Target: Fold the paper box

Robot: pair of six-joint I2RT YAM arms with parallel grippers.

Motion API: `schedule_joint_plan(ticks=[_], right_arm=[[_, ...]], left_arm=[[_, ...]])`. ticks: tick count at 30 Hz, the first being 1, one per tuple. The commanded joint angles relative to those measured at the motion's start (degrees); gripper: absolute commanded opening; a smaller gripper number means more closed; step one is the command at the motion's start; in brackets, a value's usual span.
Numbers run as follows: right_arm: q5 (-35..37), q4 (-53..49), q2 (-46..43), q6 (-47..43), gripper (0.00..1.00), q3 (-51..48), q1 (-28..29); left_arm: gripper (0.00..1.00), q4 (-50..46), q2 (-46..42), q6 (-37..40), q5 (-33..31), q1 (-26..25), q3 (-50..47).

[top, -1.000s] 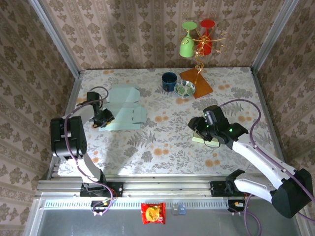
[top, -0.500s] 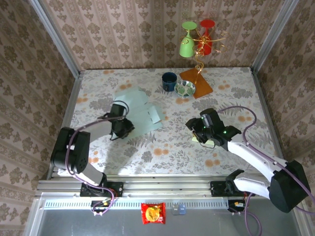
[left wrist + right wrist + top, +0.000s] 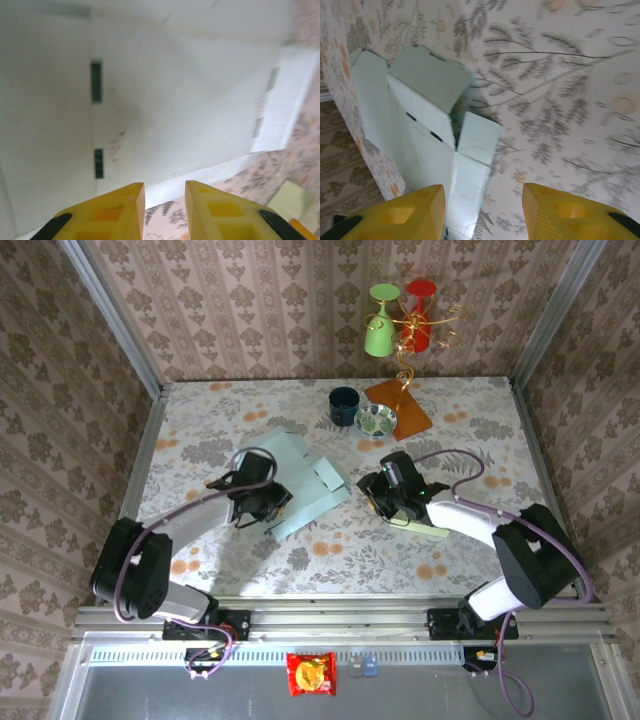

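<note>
The paper box point(image 3: 305, 478) is a flat, pale blue-green cardboard sheet lying unfolded left of the table's middle. My left gripper point(image 3: 266, 506) is at its near left edge. In the left wrist view the paper box point(image 3: 175, 100) spreads just ahead of my left gripper point(image 3: 164, 186), whose jaws stand a little apart with table showing between them. My right gripper point(image 3: 372, 492) is at the sheet's right end. In the right wrist view my right gripper point(image 3: 483, 189) is part open over a side flap of the paper box point(image 3: 427, 75), gripping nothing.
A pale yellow pad point(image 3: 425, 525) lies under my right arm. At the back stand a dark blue cup point(image 3: 344, 405), a patterned bowl point(image 3: 375, 421), a brown board point(image 3: 415, 412) and a wire stand with green and red glasses point(image 3: 400, 325).
The paper box has slid right and turned toward the table's middle, with my left gripper following it. My right gripper has moved left up to the box's right end.
</note>
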Motion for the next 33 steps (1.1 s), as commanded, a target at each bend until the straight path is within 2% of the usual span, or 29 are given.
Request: schedule_joint_plan(ticks=[1,6,10,15,33], right_arm=[[-1.35,5.57,2.97,-1.86,0.46,2.66,0.17],[-3.95,8.55,8.27,-1.94,0.49,4.63,0.00],[-4.60,10.68,11.67,-1.83,0.51,5.77,-0.01],[-5.04,13.19,14.72,-1.83,0.51,7.15,-0.34],[-6.70,18.96,22.02,-1.57,0.42,9.19,-1.54]], left_arm=[[0.29,-7.49,-1.27,8.54,1.76,6.30,2.43],[0.29,-10.14,1.88,20.16,6.04,17.64,4.52],[0.30,-11.52,6.04,27.82,6.34,21.09,8.73],[0.30,-10.57,11.36,30.00,8.61,21.08,10.39],[0.29,-10.88,18.28,33.45,5.72,17.67,11.04]])
